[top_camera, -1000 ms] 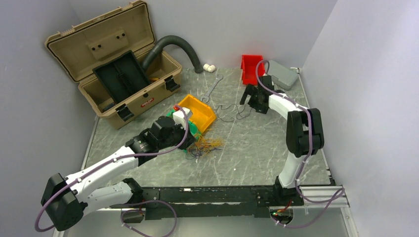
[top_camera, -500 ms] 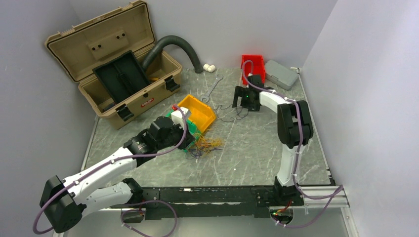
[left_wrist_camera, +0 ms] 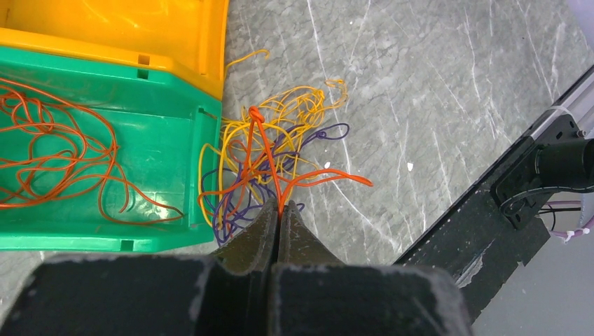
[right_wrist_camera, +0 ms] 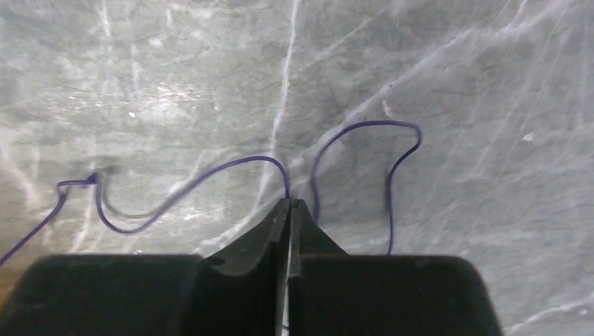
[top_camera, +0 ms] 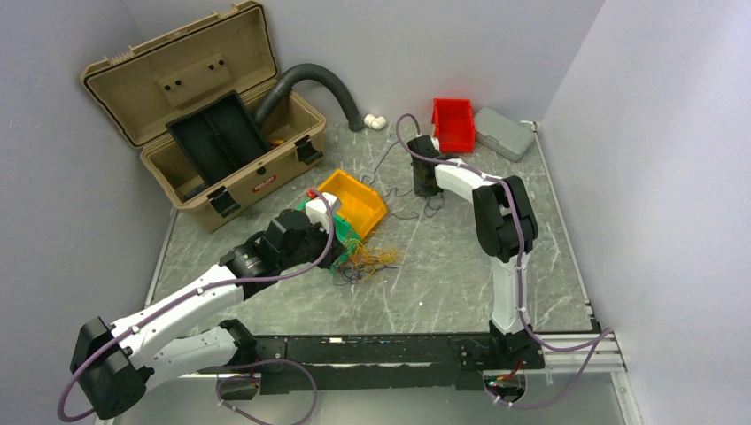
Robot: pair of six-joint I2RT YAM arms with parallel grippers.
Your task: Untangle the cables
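Note:
The cables [left_wrist_camera: 273,150] lie as a tangle of orange, yellow and purple wires on the table beside a green bin [left_wrist_camera: 168,133]. Seen from above, that tangle [top_camera: 367,259] sits just right of my left gripper [top_camera: 341,252]. The left gripper [left_wrist_camera: 279,208] is shut on an orange wire [left_wrist_camera: 263,150] that rises out of the tangle. More orange wire [left_wrist_camera: 49,147] lies loose inside the green bin. Farther back, a single purple wire [right_wrist_camera: 210,173] snakes across the table. My right gripper [right_wrist_camera: 290,203] is down on it, jaws together with the wire entering at the tips. From above, the right gripper [top_camera: 425,188] is mid-table.
A yellow bin [top_camera: 354,202] is nested against the green one. An open tan toolbox [top_camera: 204,115] and a ribbed hose [top_camera: 323,80] fill the back left. A red bin [top_camera: 452,124], a grey case [top_camera: 505,133] and a white fitting [top_camera: 375,121] stand at the back.
The right arm swung left from beside the red bin down to the purple wire, and its jaws closed. The left arm holds still with its orange wire.

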